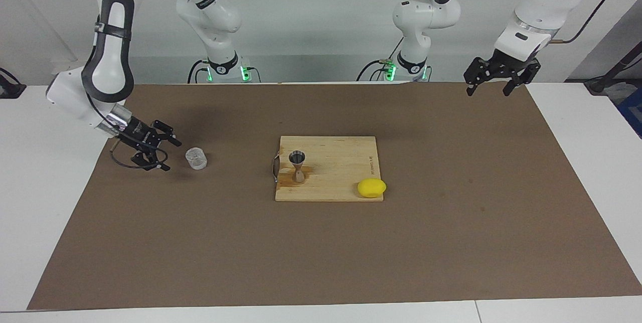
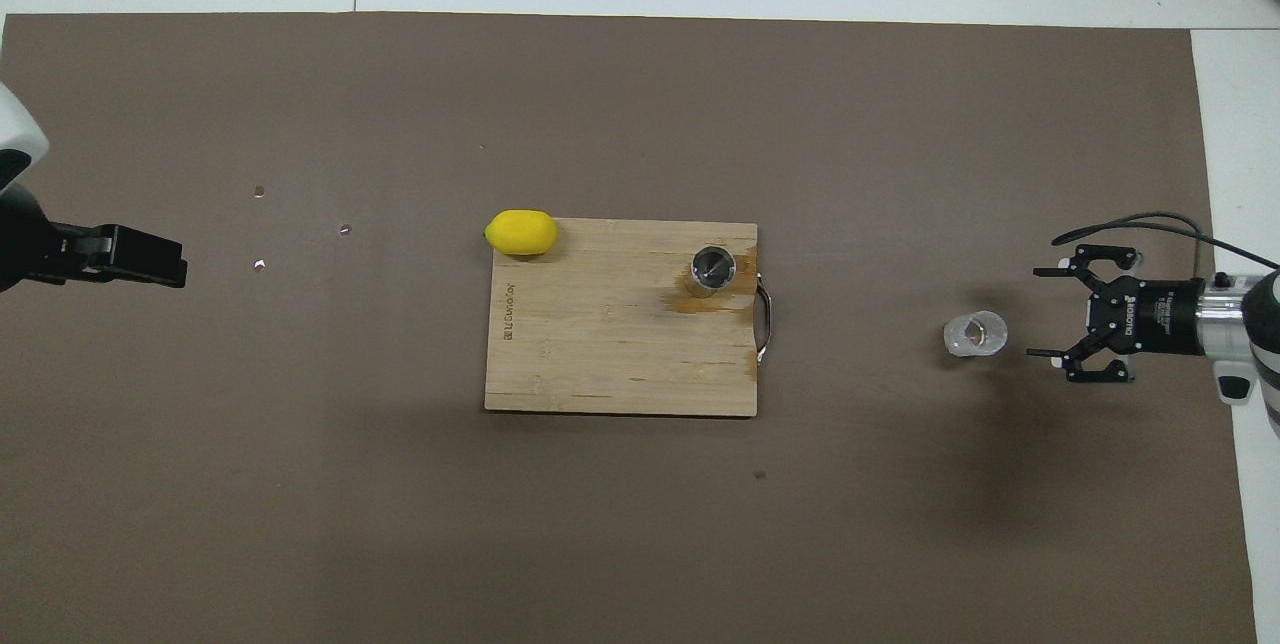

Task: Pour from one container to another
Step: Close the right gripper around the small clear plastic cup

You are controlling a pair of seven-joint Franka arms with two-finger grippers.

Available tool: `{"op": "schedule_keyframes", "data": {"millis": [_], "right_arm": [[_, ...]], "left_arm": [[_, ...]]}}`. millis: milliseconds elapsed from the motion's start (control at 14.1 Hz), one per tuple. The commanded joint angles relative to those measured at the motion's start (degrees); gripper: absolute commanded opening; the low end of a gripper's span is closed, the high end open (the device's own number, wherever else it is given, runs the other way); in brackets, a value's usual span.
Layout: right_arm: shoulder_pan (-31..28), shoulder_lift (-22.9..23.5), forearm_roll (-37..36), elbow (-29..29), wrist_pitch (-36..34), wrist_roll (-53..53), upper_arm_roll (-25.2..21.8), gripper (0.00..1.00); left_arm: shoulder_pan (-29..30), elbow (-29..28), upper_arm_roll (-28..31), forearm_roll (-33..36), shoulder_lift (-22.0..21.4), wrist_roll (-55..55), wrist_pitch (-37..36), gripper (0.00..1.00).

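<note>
My right gripper (image 1: 167,153) hung low over the brown mat (image 1: 321,253), fingers spread wide and empty, mouth turned toward the glass cup (image 1: 196,158) just beside it at the right arm's end of the table. The cup stood upright on the mat, untouched. Done well, the grasp would mean sliding in level until the cup sat squarely between the fingers, then closing gently on its textured wall, low enough to hold but clear of the rim, so it could be carried without tipping. The steel jigger (image 1: 298,166) waited upright on the cutting board (image 1: 341,155) at mid-table, near the board's handle, a damp stain around its foot; its narrow mouth would call for a slow, close pour. A lemon (image 1: 371,188) lay at the board's corner toward the left arm's end, away from the likely path. Nothing stood between cup and jigger. My left gripper (image 1: 498,81) waited raised and open over the mat's edge at its own end.
</note>
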Motion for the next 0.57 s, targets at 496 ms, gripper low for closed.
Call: {"op": "schedule_keyframes", "data": {"millis": [496], "right_arm": [[0.2, 4.5, 12.2, -4.4, 1.3, -12.3, 0.8, 1.0]], "left_arm": [[3.8, 1.1, -2.4, -0.8, 0.3, 0.8, -2.9, 1.0]]}}
